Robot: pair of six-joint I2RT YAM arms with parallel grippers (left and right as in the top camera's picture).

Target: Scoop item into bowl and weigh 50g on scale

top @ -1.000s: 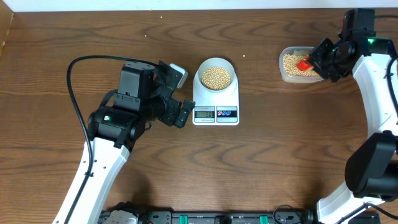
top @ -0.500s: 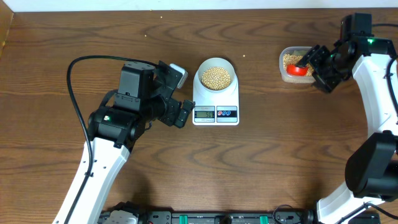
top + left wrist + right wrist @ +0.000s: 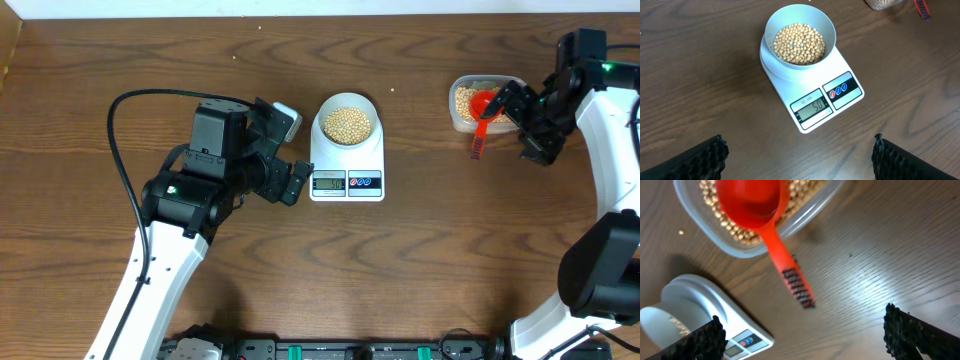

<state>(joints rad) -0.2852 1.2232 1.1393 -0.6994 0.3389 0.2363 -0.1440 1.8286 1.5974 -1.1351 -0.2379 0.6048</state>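
- Overhead: your bowl (image 3: 347, 100) of beans (image 3: 347, 124) sits on the scale (image 3: 347, 160). Just left of the scale, the left claw (image 3: 288, 152) is spread wide and holds nothing. Well right of the scale, the red scoop (image 3: 484, 103) rests in the clear tub (image 3: 465, 126), its handle out over the worktop (image 3: 420, 260). The right claw (image 3: 522, 122) is beside it, open.
- Left wrist: the scale's display (image 3: 812, 107) reads 50, with the bowl just behind it.
- Right wrist: the fingertips (image 3: 905, 335) stand far apart and the scoop lies free.
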